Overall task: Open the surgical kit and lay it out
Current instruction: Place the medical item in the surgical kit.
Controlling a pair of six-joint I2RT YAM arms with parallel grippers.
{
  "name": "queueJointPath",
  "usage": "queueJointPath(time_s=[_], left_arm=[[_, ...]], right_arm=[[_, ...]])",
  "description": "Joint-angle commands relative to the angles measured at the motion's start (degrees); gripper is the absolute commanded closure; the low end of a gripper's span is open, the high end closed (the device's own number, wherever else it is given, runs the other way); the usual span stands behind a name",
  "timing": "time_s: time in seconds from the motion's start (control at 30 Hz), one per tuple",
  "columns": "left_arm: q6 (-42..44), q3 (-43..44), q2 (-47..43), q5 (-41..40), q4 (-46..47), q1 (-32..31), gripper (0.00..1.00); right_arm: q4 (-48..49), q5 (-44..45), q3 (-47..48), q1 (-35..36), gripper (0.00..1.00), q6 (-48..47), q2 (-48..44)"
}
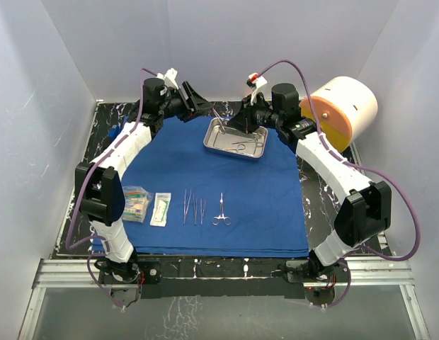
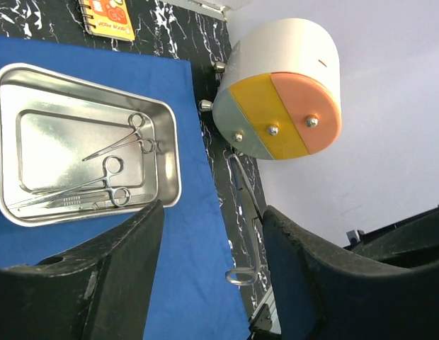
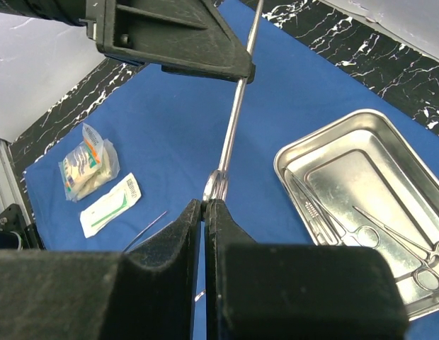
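Note:
The royal-blue cloth (image 1: 262, 198) of the surgical kit lies spread over the table. On its far part stands the steel tray (image 1: 209, 142), with two ring-handled clamps (image 2: 120, 142) and a thin tool inside. Above the tray's left end my right gripper (image 3: 205, 202) is shut on the ring end of another clamp (image 3: 230, 134), holding it in the air. My left gripper (image 2: 214, 212) is open around that clamp's shaft (image 2: 244, 184), which runs close to its right finger. Two clear packets (image 1: 135, 203), slim forceps (image 1: 186, 207) and a clamp (image 1: 221, 211) lie in a row near the front.
A big white-and-orange cylinder (image 1: 343, 110) stands at the back right, just off the cloth. A small orange notebook (image 2: 110, 18) lies on the black table behind the tray. White walls close in the table on three sides.

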Motion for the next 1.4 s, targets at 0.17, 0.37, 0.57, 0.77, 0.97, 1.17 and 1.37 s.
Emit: queueJointPath(time_s=[0.17, 0.37, 0.57, 0.77, 0.97, 1.17, 1.37], left_arm=[[-3.50, 4.19, 1.69, -0.08, 0.57, -0.48, 0.53], [-6.80, 2.30, 2.28, 1.75, 4.79, -0.45, 0.65], [-7.13, 0.78, 1.58, 1.41, 5.94, -0.54, 0.73], [-7.09, 0.24, 1.12, 1.43, 6.17, -0.60, 0.86], [-7.18, -0.29, 0.69, 1.76, 6.10, -0.61, 1.00], [-5.61, -0.65, -0.22, 1.81, 4.11, -0.60, 1.00], [0.08, -2.87, -2.60, 2.14, -2.10, -0.63, 1.00]], right_arm=[[3.07, 2.01, 0.83, 1.21, 1.00, -1.02, -1.51], [2.97, 2.62, 0.28, 1.59, 1.00, -1.55, -1.49], [3.13, 2.91, -0.43, 1.91, 1.00, -2.02, -1.72], [3.19, 2.61, -0.83, 2.41, 1.00, -2.34, -1.51], [4.18, 0.61, -2.48, 2.54, 1.00, -2.71, -1.62], [3.34, -1.41, -3.59, 2.53, 0.93, -4.70, -1.88], [-2.16, -1.88, -3.86, 2.24, 0.47, -10.64, -3.73]])
